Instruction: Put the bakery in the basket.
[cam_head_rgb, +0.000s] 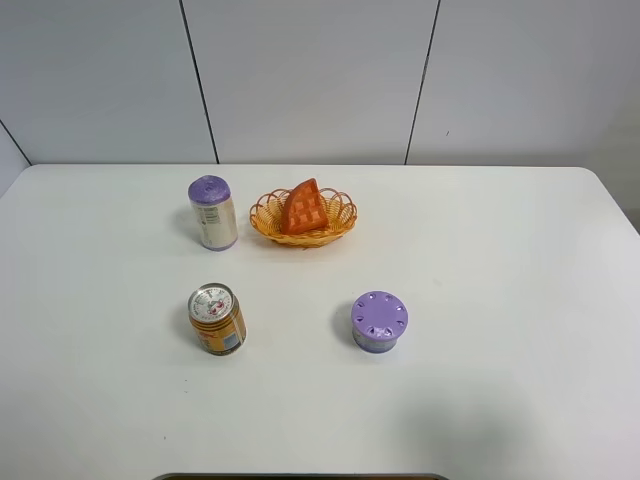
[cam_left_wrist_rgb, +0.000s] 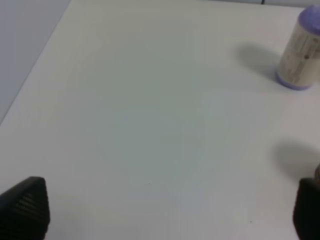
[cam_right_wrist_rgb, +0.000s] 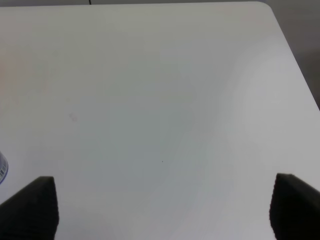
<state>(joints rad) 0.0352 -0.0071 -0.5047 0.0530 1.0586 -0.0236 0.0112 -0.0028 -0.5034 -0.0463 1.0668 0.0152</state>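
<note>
The orange-brown waffle wedge, the bakery, lies inside the orange-yellow woven basket at the back middle of the white table, leaning on its rim. Neither arm shows in the exterior high view. In the left wrist view my left gripper is open and empty, its black fingertips wide apart over bare table. In the right wrist view my right gripper is open and empty, its fingertips wide apart over bare table. Neither wrist view shows the bakery or the basket.
A tall purple-capped can stands left of the basket and also shows in the left wrist view. An orange can stands at the front left. A short purple-lidded tin stands at the front middle.
</note>
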